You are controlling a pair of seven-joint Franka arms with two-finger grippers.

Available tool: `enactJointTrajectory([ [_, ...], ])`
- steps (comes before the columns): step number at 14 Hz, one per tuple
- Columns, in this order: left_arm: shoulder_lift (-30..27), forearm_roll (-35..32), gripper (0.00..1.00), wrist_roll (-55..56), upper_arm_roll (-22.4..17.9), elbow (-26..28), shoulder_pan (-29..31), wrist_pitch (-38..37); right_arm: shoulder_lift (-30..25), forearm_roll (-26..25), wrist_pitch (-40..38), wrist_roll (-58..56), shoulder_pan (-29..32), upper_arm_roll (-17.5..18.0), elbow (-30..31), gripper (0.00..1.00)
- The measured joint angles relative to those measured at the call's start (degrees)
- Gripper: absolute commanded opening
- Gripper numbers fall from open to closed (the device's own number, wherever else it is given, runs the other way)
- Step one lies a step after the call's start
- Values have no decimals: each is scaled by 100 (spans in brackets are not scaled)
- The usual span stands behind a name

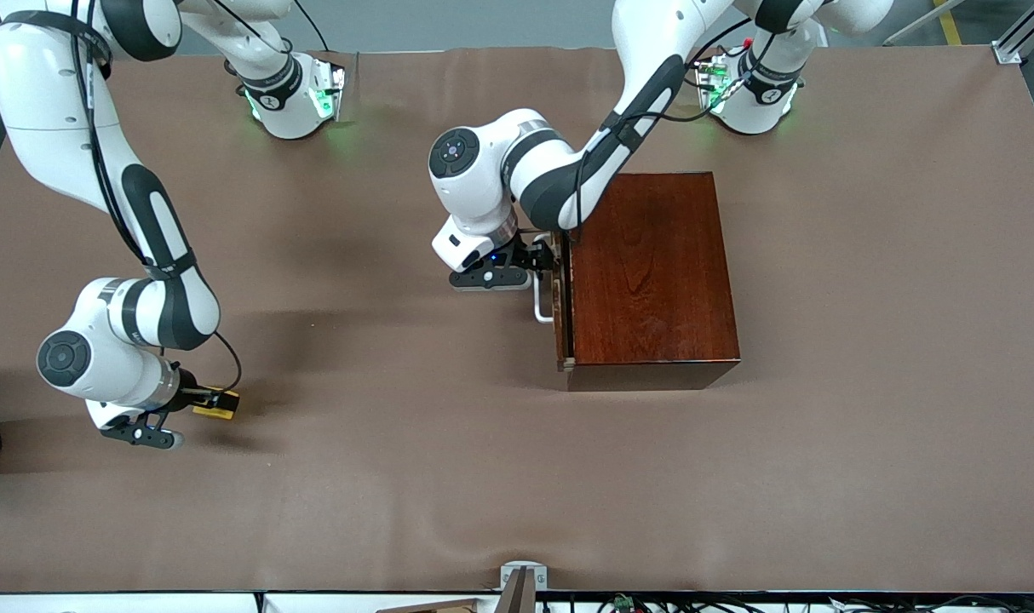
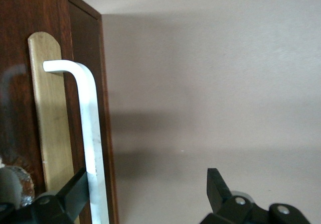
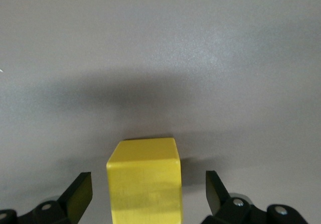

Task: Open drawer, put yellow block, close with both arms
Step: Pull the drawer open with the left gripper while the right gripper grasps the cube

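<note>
the left gripper (image 2: 145, 196) is straddling, jaws spread, the smooth white u-shaped handle (image 2: 90, 133) of the glossy reddish-brown wooden drawer (image 1: 561, 294). the right gripper (image 3: 148, 194) is sitting low, jaws apart, around the small matte bright-yellow cube (image 3: 144, 181) on the brown table (image 1: 398, 477).

We see glossy reddish-brown wooden box (image 1: 653, 277), smooth white U-shaped handle (image 2: 93, 138), matt brass-coloured backplate (image 2: 50, 118), matt bright-yellow cube (image 3: 144, 181), matt brown table cover (image 1: 398, 477).

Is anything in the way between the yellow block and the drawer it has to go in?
Only bare table lies between the yellow block and the drawer, but the drawer looks only slightly open. The left end effector is open around its handle; the right end effector is open around the block.
</note>
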State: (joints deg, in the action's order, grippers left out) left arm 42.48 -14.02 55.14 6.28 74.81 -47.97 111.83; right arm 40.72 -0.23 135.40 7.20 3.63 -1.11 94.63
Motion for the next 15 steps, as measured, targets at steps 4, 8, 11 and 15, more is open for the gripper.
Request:
enactJointTrajectory([
  [4,85,4,100,21,13,0,-75,344,18,0,-26,1,0,0,-11,0],
  [8,105,141,100,23,3,0,-84,519,19,0,-59,-319,0,2,-39,0],
  [11,110,167,100,23,4,0,-90,576,-2,0,-194,-713,1,4,-127,0],
  [15,110,221,100,23,15,-1,-100,712,-340,-2,-488,-1302,-6,23,-265,0],
])
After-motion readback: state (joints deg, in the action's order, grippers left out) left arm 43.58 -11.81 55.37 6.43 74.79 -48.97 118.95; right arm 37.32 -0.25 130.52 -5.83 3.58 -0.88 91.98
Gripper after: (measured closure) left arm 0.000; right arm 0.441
